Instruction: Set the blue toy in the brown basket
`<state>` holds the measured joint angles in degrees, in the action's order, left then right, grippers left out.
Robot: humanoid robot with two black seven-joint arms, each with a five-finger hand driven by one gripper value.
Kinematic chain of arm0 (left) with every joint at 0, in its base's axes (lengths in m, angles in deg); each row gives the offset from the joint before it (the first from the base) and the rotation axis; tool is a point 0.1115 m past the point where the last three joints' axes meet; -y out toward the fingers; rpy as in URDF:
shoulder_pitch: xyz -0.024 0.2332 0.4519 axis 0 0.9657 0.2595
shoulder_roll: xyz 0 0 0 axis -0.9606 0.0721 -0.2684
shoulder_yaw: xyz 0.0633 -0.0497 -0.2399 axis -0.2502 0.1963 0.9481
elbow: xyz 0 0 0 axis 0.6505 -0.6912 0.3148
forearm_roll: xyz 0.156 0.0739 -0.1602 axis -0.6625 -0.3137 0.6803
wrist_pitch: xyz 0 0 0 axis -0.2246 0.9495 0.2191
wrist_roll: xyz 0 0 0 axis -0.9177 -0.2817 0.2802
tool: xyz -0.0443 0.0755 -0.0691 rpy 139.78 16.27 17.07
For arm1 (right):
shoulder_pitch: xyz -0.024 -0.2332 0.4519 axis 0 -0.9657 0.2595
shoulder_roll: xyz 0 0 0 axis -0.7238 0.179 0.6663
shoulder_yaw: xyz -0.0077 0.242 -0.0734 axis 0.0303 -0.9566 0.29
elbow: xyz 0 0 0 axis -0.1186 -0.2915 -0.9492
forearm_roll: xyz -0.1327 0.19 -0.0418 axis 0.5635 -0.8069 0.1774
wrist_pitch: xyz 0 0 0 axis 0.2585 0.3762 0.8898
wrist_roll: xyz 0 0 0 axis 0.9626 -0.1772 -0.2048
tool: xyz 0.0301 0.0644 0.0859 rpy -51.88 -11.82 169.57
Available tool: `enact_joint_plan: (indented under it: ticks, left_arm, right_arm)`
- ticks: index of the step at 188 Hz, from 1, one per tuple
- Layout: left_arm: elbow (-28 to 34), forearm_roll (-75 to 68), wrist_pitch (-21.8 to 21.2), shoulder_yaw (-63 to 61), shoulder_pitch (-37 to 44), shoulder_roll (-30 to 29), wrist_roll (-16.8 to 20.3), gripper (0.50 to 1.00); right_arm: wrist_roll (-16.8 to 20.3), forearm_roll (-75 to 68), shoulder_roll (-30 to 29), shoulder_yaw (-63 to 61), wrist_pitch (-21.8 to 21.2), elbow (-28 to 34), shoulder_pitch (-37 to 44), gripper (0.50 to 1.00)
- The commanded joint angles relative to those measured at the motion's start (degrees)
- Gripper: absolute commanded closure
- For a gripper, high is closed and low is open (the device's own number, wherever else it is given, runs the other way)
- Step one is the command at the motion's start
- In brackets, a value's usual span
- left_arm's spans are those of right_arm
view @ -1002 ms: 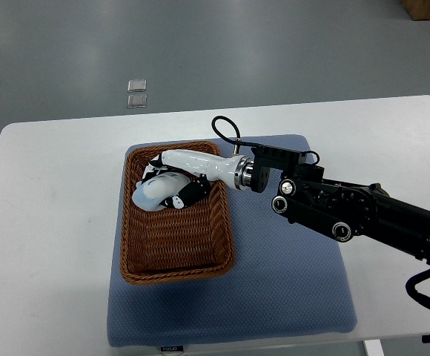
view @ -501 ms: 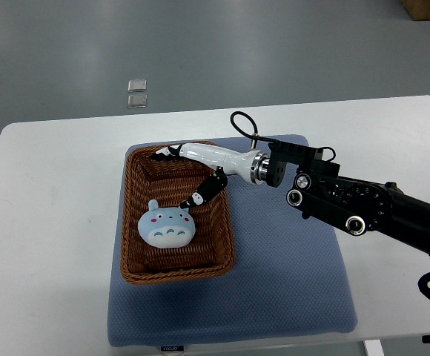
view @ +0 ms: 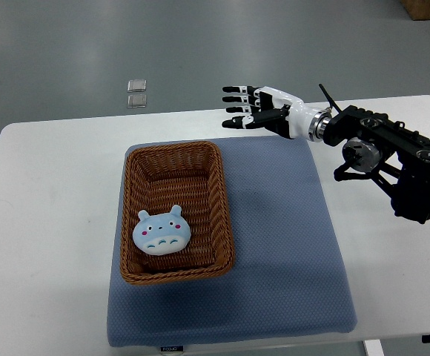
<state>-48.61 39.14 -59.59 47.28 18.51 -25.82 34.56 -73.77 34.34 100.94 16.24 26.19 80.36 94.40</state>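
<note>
One robot hand [view: 246, 108] shows, your right, fingers spread, empty; the toy [view: 162, 231] lies in the basket [view: 224, 215], well down-left of it.

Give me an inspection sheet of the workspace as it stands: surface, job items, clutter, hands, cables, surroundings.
Surface: white table with a blue mat covering its middle.
Job's things: blue toy lies face up inside the brown basket, toward its near end; the basket sits on the mat's left part.
Clutter: nothing seen on the table.
Hands: right hand hovers beyond the basket's far right corner, fingers spread, holding nothing; left hand not in view.
Cables: a thin dark cable sticks up at the right wrist.
Surroundings: grey floor with two small clear items; a brown box at the top right corner.
</note>
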Motion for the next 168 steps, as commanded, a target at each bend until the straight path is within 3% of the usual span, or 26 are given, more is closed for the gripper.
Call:
enact_joint_plan:
  ticks: [1,47,168]
  left_arm:
    - [0.0,0.0,0.0,0.0,0.0,0.0,0.0,0.5]
    - [0.0,0.0,0.0,0.0,0.0,0.0,0.0,0.5]
    - [0.0,0.0,0.0,0.0,0.0,0.0,0.0,0.5]
  right_arm:
    - [0.5,-7.8,0.1,0.0,0.0,-4.9,-0.1,0.591]
    - [3.8,-23.7,0.0,-0.1,0.0,-11.2,-0.2,0.591]
    - [3.1,-23.9,-0.2,-0.3,0.2,-11.5,-1.8,0.587]
